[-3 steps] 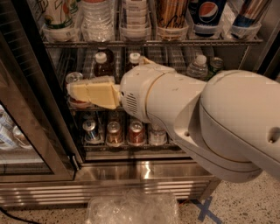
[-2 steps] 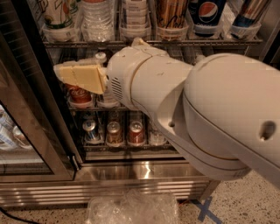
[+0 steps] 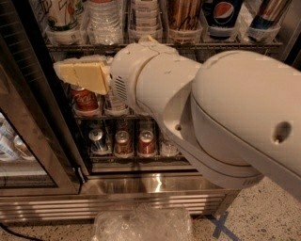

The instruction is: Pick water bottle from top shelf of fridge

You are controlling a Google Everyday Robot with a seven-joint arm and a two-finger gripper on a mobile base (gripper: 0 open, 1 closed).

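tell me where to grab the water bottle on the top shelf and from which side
Grip the water bottle by its ribbed body just above its tray, coming straight in from the open front: it stands upright with drinks close on both sides. The gripper sits below the top shelf, near a cola can, so it probably must rise.

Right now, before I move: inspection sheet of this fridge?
Surface: silver wire top shelf, row of clear trays.
Job's things: large clear ribbed plastic water bottle upright, second visible tray from left, not held.
Clutter: red cola can, blue Pepsi can, short cans lower down.
Grippers: tan gripper below top shelf, lower left of bottle.
Cables: thin dark cable on floor, bottom left.
Surroundings: stainless fridge, glass door open left; crumpled clear plastic on floor.
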